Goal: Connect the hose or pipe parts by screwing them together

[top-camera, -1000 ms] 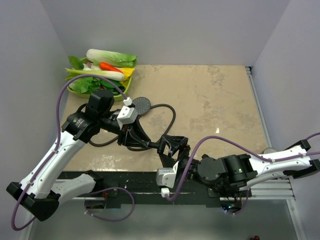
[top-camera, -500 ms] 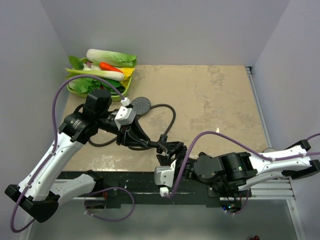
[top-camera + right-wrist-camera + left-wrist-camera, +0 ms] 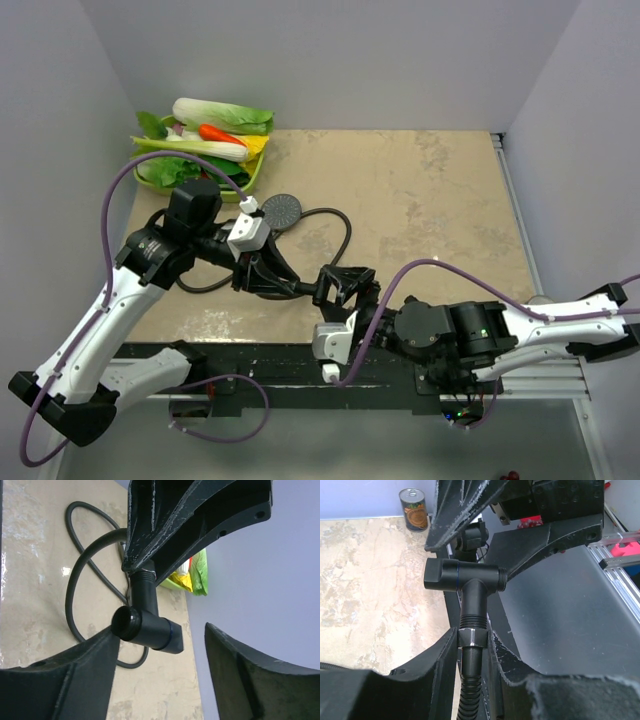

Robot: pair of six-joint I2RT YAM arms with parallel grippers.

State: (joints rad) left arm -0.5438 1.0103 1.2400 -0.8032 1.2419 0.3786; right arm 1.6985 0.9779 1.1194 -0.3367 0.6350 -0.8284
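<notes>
Closest in, the right gripper [image 3: 161,631] has its jaws spread wide on either side of a short black T-shaped fitting [image 3: 465,577], not squeezing it. The left gripper [image 3: 472,635] has its jaws pinching the long thin black ribbed hose [image 3: 470,700] right at its end nut, just under that fitting. The hose loops back over the beige stone-look surface [image 3: 430,200] toward the dark grey round shower head [image 3: 283,210]. Leafy green and white vegetables [image 3: 222,115] sit in the far left corner.
</notes>
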